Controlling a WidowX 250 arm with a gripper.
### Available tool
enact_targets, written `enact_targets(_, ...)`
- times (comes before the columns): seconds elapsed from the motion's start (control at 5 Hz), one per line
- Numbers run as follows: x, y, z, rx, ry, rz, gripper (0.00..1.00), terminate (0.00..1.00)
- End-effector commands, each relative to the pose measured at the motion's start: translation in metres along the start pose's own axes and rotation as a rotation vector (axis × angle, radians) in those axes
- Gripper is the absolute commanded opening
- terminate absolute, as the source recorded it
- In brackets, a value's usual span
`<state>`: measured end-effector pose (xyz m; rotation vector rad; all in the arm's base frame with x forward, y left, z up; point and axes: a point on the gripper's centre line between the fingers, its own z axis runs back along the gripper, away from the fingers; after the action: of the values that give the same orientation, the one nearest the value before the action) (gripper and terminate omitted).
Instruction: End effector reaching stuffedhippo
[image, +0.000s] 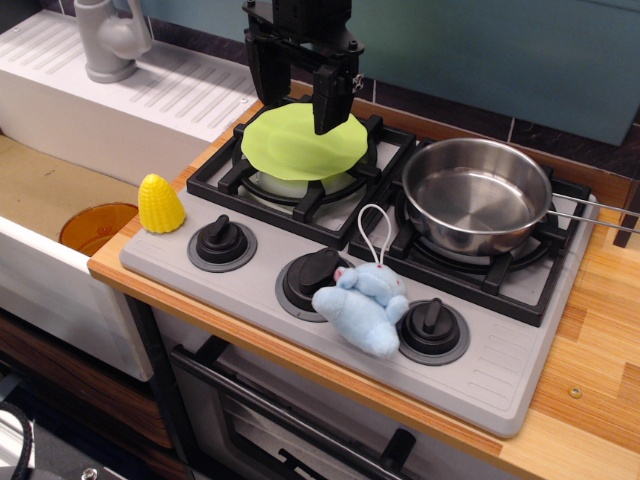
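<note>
The stuffedhippo (364, 308) is a small light-blue plush with a pink spot and a white string loop. It lies on the grey stove panel between the middle knob (312, 278) and the right knob (432, 325). My black gripper (298, 92) hangs at the back, above the left burner and over a lime-green plate (300, 145). Its two long fingers point down with a gap between them and hold nothing. The gripper is well behind and to the left of the hippo.
A steel pan (478, 192) sits on the right burner, its handle pointing right. A yellow toy corn (160, 204) stands at the stove's left corner. An orange bowl (95, 225) lies in the sink at left, a grey faucet (110, 40) behind.
</note>
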<state>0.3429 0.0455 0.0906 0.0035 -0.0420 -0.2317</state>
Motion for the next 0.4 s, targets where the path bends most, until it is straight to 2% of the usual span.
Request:
enact_targets(0.0, 0.0, 0.0, 0.0, 0.0, 0.0, 0.0, 1.0, 0.0)
enact_targets(0.2, -0.009, -0.014, 0.003, 0.005, -0.008, 0.005, 1.0, 0.0)
